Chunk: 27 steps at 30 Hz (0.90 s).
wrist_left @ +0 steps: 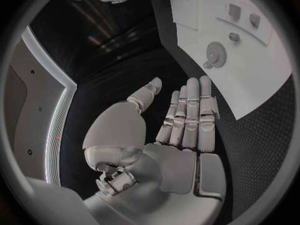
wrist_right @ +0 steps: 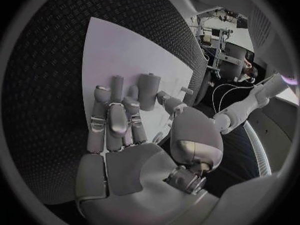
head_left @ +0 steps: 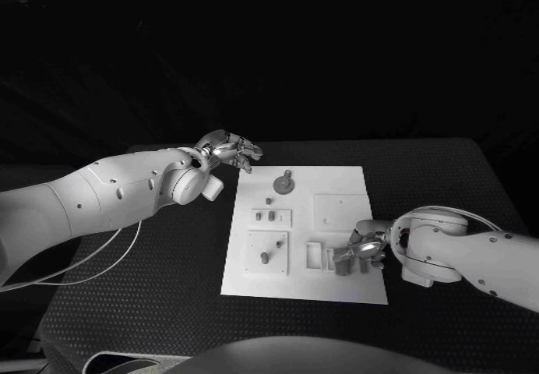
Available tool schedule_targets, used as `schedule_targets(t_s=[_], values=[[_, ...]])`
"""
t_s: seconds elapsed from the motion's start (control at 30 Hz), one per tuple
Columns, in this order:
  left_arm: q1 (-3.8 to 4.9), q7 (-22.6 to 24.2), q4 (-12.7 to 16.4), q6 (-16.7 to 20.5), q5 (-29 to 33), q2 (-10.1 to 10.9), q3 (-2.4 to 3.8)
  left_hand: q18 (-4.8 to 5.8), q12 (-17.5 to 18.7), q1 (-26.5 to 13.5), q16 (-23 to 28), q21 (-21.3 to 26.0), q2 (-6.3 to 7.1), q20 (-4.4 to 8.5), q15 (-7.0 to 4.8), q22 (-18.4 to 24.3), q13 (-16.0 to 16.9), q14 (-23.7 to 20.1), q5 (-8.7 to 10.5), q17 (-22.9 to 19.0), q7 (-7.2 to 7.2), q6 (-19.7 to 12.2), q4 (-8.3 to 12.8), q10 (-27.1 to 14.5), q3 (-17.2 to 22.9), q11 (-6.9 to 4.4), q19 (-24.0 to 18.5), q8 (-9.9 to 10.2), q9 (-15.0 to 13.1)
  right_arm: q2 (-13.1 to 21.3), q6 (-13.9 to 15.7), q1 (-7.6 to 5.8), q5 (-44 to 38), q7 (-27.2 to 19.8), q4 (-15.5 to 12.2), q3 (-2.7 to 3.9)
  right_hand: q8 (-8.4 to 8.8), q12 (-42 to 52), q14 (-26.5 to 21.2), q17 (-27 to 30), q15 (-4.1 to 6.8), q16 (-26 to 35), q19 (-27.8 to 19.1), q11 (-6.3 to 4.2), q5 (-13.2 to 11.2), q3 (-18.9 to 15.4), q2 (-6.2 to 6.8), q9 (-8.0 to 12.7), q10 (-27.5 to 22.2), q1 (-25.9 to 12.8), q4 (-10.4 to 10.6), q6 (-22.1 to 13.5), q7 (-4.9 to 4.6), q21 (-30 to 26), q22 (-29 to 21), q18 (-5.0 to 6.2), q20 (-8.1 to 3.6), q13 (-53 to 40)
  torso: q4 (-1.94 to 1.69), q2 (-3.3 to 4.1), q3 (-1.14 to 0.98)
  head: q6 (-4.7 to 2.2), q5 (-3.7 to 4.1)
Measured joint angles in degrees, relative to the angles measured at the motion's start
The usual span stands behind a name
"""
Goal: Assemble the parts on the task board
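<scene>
Lies flat mid-table, white task board (head_left: pixel 337 234), long axis running away from the robot, grey parts (head_left: pixel 284 184) on it. Rests on dark textured table (head_left: pixel 168 265). Right hand (head_left: pixel 361 251) over near-right corner, grip unclear. Left hand (head_left: pixel 230 148) hovers off far-left corner, fingers straight, holding nothing.
</scene>
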State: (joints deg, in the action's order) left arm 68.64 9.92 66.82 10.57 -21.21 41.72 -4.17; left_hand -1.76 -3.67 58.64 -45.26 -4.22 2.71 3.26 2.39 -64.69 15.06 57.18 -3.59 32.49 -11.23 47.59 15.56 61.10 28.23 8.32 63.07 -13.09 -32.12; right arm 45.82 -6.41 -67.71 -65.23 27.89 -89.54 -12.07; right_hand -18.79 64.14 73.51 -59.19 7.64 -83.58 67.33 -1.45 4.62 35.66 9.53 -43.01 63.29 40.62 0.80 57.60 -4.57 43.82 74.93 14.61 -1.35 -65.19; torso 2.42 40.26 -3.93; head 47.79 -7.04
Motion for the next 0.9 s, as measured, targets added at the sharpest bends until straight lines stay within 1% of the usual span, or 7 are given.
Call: schedule_targets(t_s=[0.27, 0.37, 0.53, 0.6, 0.7, 0.8, 0.9], values=[[0.00, 0.0, 0.0, 0.0, 0.0, 0.0, 0.00, 0.00, 0.0, -0.2, 0.0, 0.0, 0.23, 0.00, 0.00, 0.0, 0.0, 0.0, 0.00, 0.1, 0.00, 0.0, 0.0, 0.0, 0.0, 0.00, 0.0, 0.0, 0.0, -0.9, 0.1, 0.01, -0.3, 0.1, 0.8, -0.05, 0.12, 0.0, -0.2, 0.2, -0.20, 0.0, -0.4, 0.01, 0.0, 0.2, -0.03, 0.0, 0.0, 0.0, -1.1, 0.0, -0.23, 0.2, 0.0, -0.15, 0.02, 0.1, 0.01, -0.02, 0.00, 0.18, -0.08], [0.00, 0.0, 0.0, 0.0, 0.0, 0.0, 0.00, 0.00, 0.0, -0.2, 0.0, 0.0, 0.23, 0.00, 0.00, 0.0, 0.0, 0.0, 0.00, 0.1, 0.00, 0.0, 0.0, 0.0, 0.0, 0.00, 0.0, 0.0, 0.0, -1.1, 0.2, 0.00, -0.4, 0.1, 0.9, -0.09, 0.12, 0.0, -0.2, 0.2, -0.20, 0.0, -0.4, 0.01, 0.0, 0.2, -0.53, 0.0, 0.0, -0.5, -3.0, 0.1, -0.29, 0.7, 0.0, -0.36, 0.02, 0.1, 0.02, -0.03, 0.00, 0.24, -0.08], [0.01, 0.0, 0.1, -0.1, 0.0, 0.0, 0.00, 0.00, 0.0, -0.2, 0.2, 0.0, 0.23, -0.01, 0.00, 0.0, 0.0, 0.0, 0.00, 0.0, 0.00, 0.0, 0.0, 0.0, 0.0, 0.04, 0.0, 0.0, 0.0, -0.9, 0.7, 0.03, -0.5, 0.0, 0.6, -0.16, 0.23, 0.2, -0.2, 0.2, -0.22, -0.3, -0.8, 0.02, -0.1, 0.2, -3.83, 0.2, 0.0, -0.2, -9.2, 0.1, -0.29, 1.4, 0.0, -0.39, 0.04, 0.1, 0.05, -0.02, 0.00, 0.27, -0.09], [0.01, 0.0, 0.1, -0.1, 0.0, 0.1, 0.00, 0.00, 0.0, -0.2, 0.2, 0.0, 0.23, -0.01, 0.00, 0.0, 0.0, 0.0, 0.00, 0.0, 0.00, 0.0, 0.0, -0.1, 0.0, 0.14, 0.0, 0.0, 0.0, -0.7, 1.1, 0.05, -0.5, -0.1, 0.3, -0.16, 1.55, 0.4, -0.2, 0.2, -0.23, -0.3, -0.8, 0.02, -0.2, 0.4, -5.00, 0.0, 0.0, -0.3, -11.0, 0.6, -0.19, 1.5, 0.0, -0.43, 0.04, 0.1, 0.05, -0.02, 0.00, 0.28, -0.09], [0.01, -0.1, 0.1, -0.1, 0.0, 0.1, 0.00, 0.00, 0.0, -0.2, 0.2, 0.0, 0.23, -0.01, 0.00, 0.0, 0.0, 0.0, 0.00, 0.1, 0.00, 0.0, 0.0, -0.1, 0.0, 0.15, 0.0, 0.0, 0.0, -0.1, 1.7, 0.09, -0.4, -0.1, -0.4, -0.19, 2.79, 0.4, -0.2, 0.1, -0.24, -0.3, -0.8, 0.03, -0.4, -0.1, -6.29, -0.1, 0.0, -0.3, -12.0, 1.1, -0.05, 1.5, 0.0, -0.46, 0.04, 0.2, 0.05, -0.02, 0.00, 0.30, -0.10], [0.01, -0.1, 0.0, -0.1, 0.0, 0.1, 0.00, 0.00, 0.0, -0.2, 0.2, 0.0, 0.23, -0.01, 0.00, 0.0, 0.0, 0.0, 0.00, 0.1, 0.00, 0.0, 0.0, -0.1, 0.0, 0.15, 0.0, 0.0, 0.0, 0.5, 2.4, 0.07, -0.3, -0.2, -1.2, -0.27, 2.64, 0.4, -0.3, -0.1, -0.28, -0.5, -0.8, 0.04, -0.5, -0.1, -6.86, 0.1, 0.0, -0.7, -12.2, 1.1, -0.04, 1.7, 0.0, -0.48, 0.05, 0.2, 0.05, -0.02, 0.02, 0.30, -0.09], [0.01, -0.1, 0.0, -0.1, 0.0, 0.0, 0.00, 0.00, 0.0, -0.2, 0.2, 0.0, 0.23, -0.02, 0.00, 0.0, 0.0, 0.0, 0.00, 0.1, 0.00, 0.0, 0.0, -0.1, 0.0, 0.15, 0.0, 0.0, 0.0, 1.2, 2.9, -0.35, 0.1, -0.1, -2.1, -0.49, 2.64, 0.4, -0.1, -0.2, -0.07, -0.5, -0.8, 0.03, -0.5, 0.9, -7.06, 0.2, 0.0, -0.9, -13.2, 1.4, 0.04, 1.8, 0.0, -0.78, 0.05, 0.2, 0.05, -0.02, 0.02, 0.25, -0.06]])
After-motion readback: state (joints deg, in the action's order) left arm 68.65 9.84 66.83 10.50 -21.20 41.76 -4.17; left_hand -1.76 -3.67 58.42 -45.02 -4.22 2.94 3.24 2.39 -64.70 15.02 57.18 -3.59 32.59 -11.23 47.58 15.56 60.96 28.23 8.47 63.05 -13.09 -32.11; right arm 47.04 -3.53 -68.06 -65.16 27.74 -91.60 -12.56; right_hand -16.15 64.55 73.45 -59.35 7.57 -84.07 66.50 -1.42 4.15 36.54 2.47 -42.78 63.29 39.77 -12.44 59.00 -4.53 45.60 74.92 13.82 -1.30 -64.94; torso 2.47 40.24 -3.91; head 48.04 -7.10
